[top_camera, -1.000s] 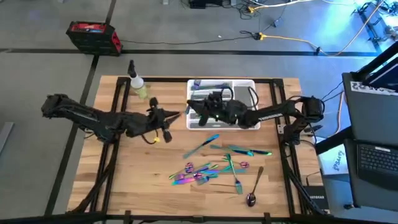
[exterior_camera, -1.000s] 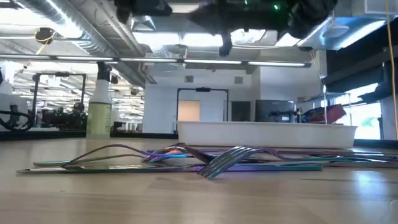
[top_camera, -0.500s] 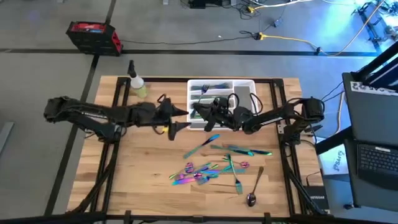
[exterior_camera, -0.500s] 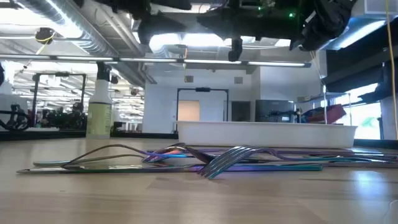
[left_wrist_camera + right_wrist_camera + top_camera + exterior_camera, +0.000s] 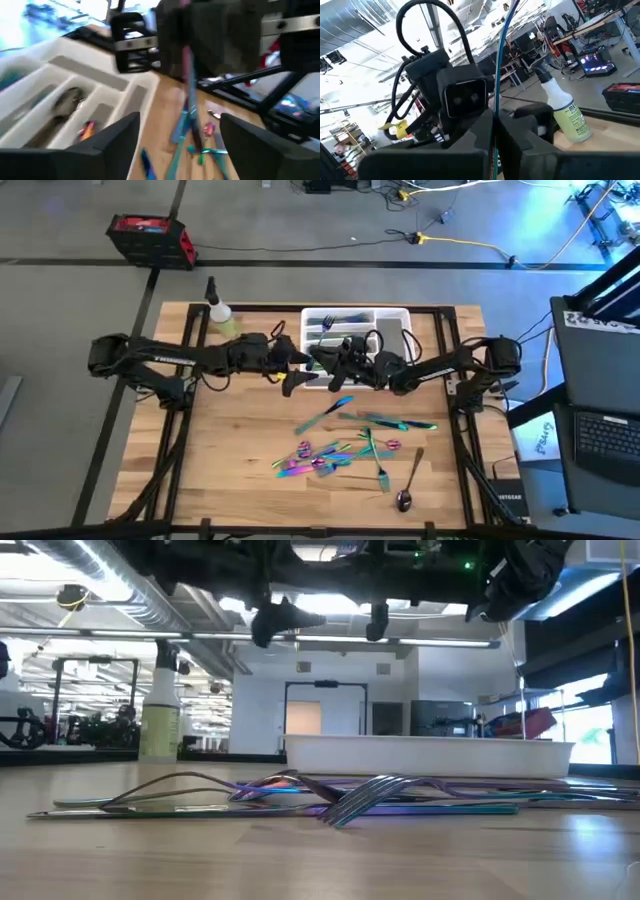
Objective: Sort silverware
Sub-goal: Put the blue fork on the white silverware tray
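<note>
The right tool (image 5: 322, 366) is clenched on a slim teal utensil (image 5: 500, 65), held above the tray's (image 5: 405, 315) near edge. The left tool (image 5: 296, 376), released, is held just beside it. The remaining silverware (image 5: 350, 447) is scattered toward the worktop's (image 5: 230, 470) near edge.

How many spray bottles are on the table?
1: the spray bottle stands near a table corner, apart from the white tray, on the left arm's side. None appears hidden.
</note>
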